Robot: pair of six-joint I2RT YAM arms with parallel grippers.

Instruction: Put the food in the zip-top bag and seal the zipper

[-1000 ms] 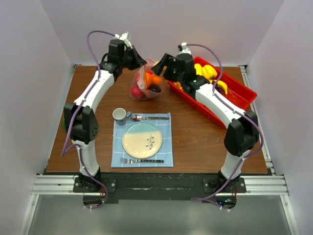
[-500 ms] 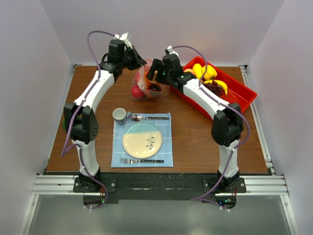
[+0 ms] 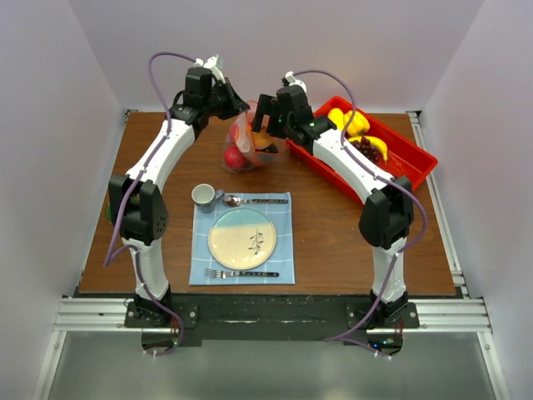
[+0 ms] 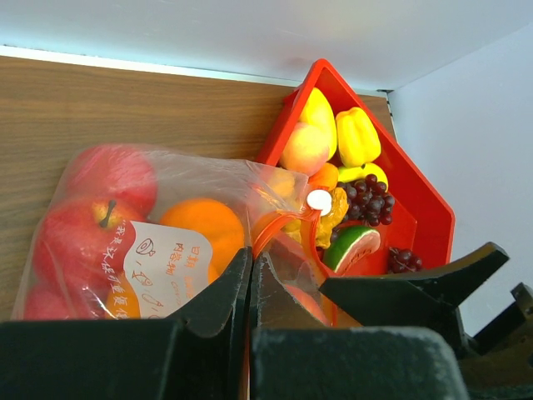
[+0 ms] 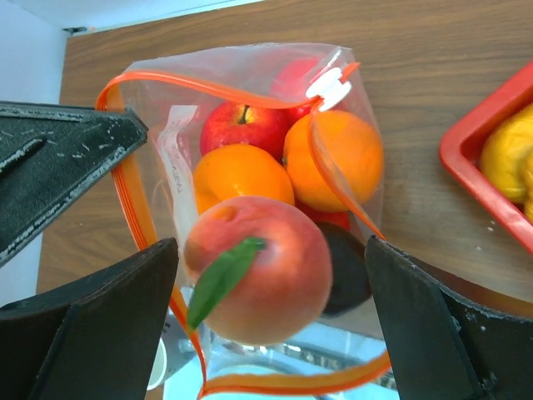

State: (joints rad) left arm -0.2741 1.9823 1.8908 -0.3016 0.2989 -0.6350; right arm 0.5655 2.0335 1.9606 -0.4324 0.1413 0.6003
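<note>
Top view, upper ctr of frame: the clear crinkly zip-top bag is seen on the brown wooden table, just left of the red rectangular plastic tray. The bag's rim is pinched by the L gripper, its jaws pressed together on the plastic at lower ctr of the L wrist view. Red toy apples and a toy orange are seen through the bag wall, w/ a white printed label in front.

The R gripper is poised right over the bag mouth. In the R wrist view its fingers are spread wide at lower left and lower right, w/ nothing clamped. A pink-orange toy peach w/ a green leaf is framed between them, touching neither. Whether it's resting on the fruit below or in mid-air can't be told. The orange-red zipper strip is looped wide open around the fruit, w/ its white slider tab right of ctr near the top.

In the tray, right side of the L wrist view, are seen yellow toy pieces, dark purple toy grapes and a toy watermelon slice.

Lower ctr of top view: a round pale plate is laid on a blue placemat, w/ a small grey cup at the mat's upper left corner.
</note>
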